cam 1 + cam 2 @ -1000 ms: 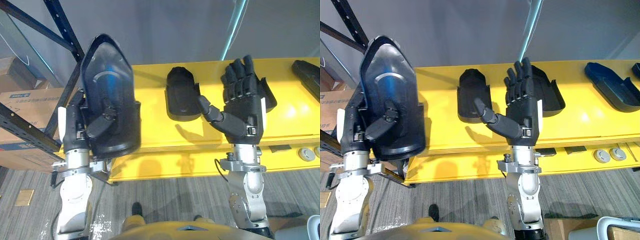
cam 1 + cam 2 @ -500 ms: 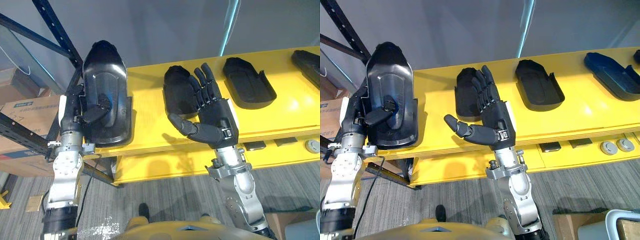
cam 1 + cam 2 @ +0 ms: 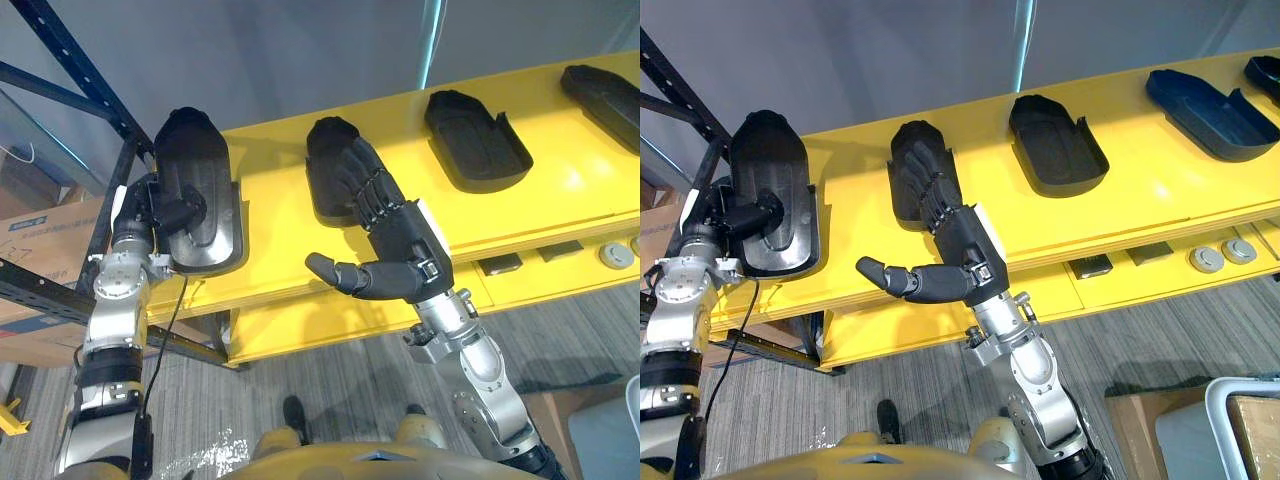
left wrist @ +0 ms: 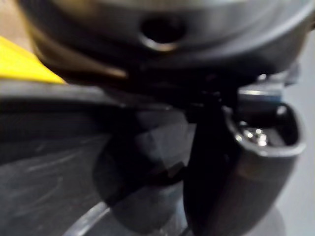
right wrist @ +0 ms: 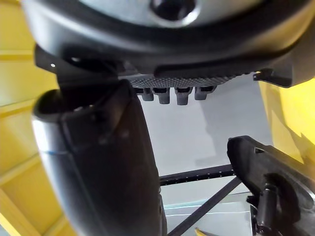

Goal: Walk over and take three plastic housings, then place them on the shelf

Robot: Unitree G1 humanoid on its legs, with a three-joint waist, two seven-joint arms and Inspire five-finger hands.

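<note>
Left robot hand [image 3: 165, 212] lowered one of five housings [image 3: 770, 160].

No writing can be read anywhere here. The cardboard box [image 3: 45, 240] at the left carries a small blue label, but its print is too small to make out.

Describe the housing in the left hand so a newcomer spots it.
Start at the long yellow bench. Go to its left end, beside the dark rack. The black housing there is the one gripped by the left hand; its neighbours lie unheld.
</note>
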